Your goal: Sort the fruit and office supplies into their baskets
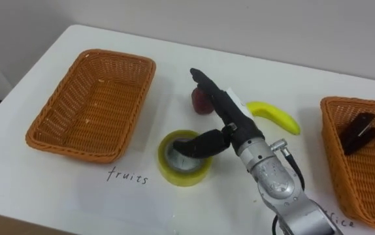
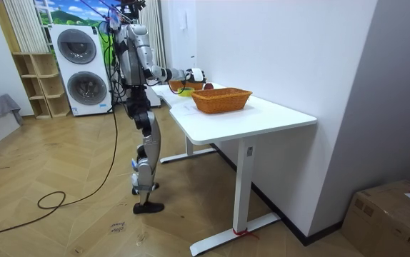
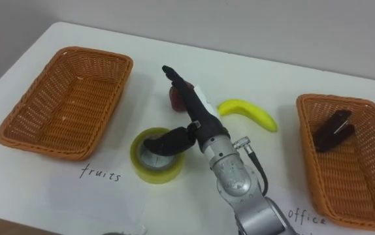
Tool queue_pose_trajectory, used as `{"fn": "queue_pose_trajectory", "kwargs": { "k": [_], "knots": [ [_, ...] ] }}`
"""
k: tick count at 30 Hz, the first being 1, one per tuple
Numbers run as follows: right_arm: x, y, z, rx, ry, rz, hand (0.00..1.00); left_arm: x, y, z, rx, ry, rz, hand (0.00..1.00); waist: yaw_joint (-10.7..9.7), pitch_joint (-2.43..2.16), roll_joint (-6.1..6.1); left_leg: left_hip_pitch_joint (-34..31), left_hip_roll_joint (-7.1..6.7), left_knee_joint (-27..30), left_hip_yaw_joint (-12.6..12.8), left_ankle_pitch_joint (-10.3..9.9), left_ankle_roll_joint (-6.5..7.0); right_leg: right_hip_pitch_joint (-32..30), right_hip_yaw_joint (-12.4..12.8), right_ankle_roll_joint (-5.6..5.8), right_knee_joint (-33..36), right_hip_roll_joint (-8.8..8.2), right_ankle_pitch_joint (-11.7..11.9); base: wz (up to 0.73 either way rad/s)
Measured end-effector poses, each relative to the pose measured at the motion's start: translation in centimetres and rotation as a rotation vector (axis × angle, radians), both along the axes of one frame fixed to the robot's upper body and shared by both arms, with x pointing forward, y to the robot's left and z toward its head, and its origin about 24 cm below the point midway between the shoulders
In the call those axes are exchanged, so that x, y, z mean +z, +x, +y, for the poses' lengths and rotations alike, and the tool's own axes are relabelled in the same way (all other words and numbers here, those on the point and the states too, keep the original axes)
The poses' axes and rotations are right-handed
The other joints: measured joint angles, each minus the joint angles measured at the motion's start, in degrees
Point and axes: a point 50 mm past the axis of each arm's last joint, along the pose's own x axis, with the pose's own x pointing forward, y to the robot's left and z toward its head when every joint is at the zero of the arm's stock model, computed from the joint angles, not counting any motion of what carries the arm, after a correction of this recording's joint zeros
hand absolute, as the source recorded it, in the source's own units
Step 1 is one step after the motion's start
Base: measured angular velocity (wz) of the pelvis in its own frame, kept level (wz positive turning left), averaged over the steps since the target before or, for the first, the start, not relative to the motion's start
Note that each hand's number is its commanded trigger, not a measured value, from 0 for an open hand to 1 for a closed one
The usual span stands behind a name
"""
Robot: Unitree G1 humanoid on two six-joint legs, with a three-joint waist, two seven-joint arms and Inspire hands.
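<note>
Banana (image 1: 276, 117), red fruit (image 1: 200, 102) and tape roll (image 1: 186, 179) lie unsorted mid-frame, one stapler (image 1: 358, 132) in the right-edge basket (image 1: 344, 179); right hand (image 1: 230, 114) straight-fingered, gripping nothing.

yellow tape roll (image 1: 176, 176) flat, mid-table | banana (image 1: 276, 116) near red fruit (image 1: 200, 102) | black stapler (image 1: 359, 132) in right basket (image 1: 342, 171)

We are seeing a home laundry corner: washers (image 2: 76, 47) and a shelf (image 2: 37, 86) standing well behind the right hand (image 2: 193, 73), parquet (image 2: 83, 178) lying below.
</note>
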Motion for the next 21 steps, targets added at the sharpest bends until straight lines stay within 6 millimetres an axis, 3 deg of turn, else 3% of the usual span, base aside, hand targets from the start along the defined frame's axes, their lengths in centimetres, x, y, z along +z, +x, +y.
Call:
{"fn": "queue_pose_trajectory", "kwargs": {
  "k": [8, 21],
  "knots": [
    [-0.32, 0.01, -0.07, 0.008, -0.045, -0.001, 0.0, 0.08, 0.03, 0.29, -0.004, 0.004, -0.003, 0.0, 0.07, 0.21, -0.53, 0.05, -0.14, 0.09, 0.02, 0.11, 0.18, 0.0, 0.0, 0.11, 0.01, -0.14, 0.07, 0.0],
    [-0.53, -0.1, -0.22, 0.07, -0.134, -0.002, 0.0, 0.39, 0.81, 0.52, -0.013, 0.009, -0.043, 0.0, -0.01, 0.45, -0.22, 0.02, -0.14, -0.06, 0.01, 0.11, 0.17, -0.01, -0.01, 0.12, -0.04, -0.09, 0.07, 0.0]
  ]
}}
